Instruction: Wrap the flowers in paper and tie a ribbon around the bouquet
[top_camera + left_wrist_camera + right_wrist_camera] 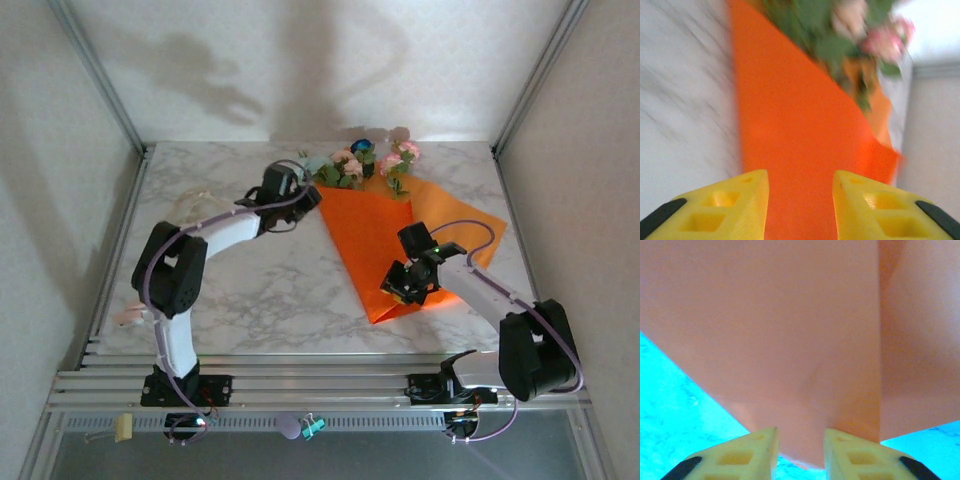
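The orange paper point(365, 240) lies folded over the flowers point(365, 160) as a rough cone. Pink, whitish and blue blooms stick out at its far end, and its tip points toward the near edge. My left gripper point(310, 197) hovers at the paper's upper left edge, near the blooms. In the left wrist view its jaws point(800, 175) stand apart over the paper point(800, 115), with the blurred flowers point(840, 35) ahead. My right gripper point(395, 290) is at the cone's lower tip; its jaws point(800, 432) are apart, with the paper's edge point(790, 330) just beyond them. A pale ribbon point(190, 207) lies faintly at the left.
The marble table point(260, 290) has bare room between the arms and in front of the cone. A flap of paper point(470, 225) spreads out to the right. White walls and metal posts point(110, 90) close in the sides and back.
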